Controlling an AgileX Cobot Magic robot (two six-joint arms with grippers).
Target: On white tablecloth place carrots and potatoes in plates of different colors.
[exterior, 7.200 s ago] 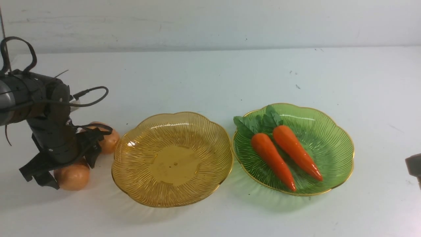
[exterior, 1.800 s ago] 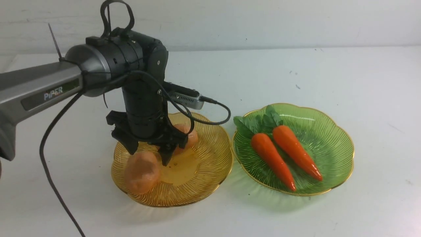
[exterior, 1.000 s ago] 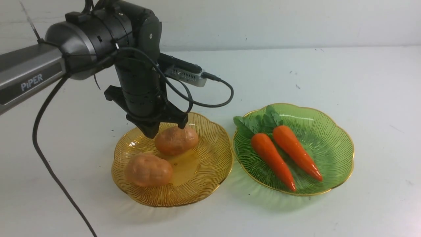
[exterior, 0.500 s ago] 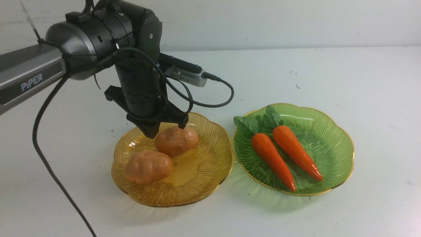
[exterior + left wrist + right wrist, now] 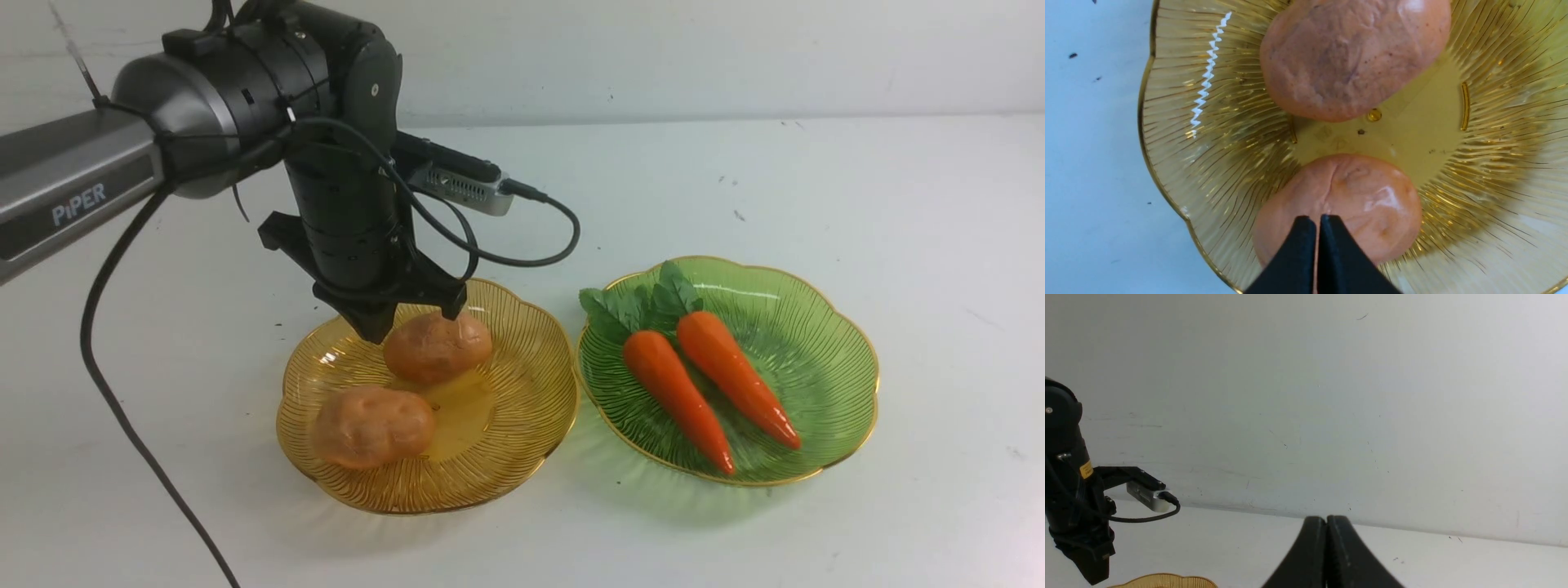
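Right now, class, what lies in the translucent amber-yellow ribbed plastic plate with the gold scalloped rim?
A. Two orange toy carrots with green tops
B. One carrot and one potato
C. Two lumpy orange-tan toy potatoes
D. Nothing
C: the amber-yellow ribbed plastic plate holds both lumpy orange-tan toy potatoes; the carrots lie in the green plate.

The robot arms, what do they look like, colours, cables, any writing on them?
The left arm has a grey metallic link lettered "PIPER" in white, then black cylindrical joints. Black cables loop around it, one plugged into a silver wrist camera. The left gripper and right gripper both have black, tapered fingers. A small yellow sticker marks the left wrist.
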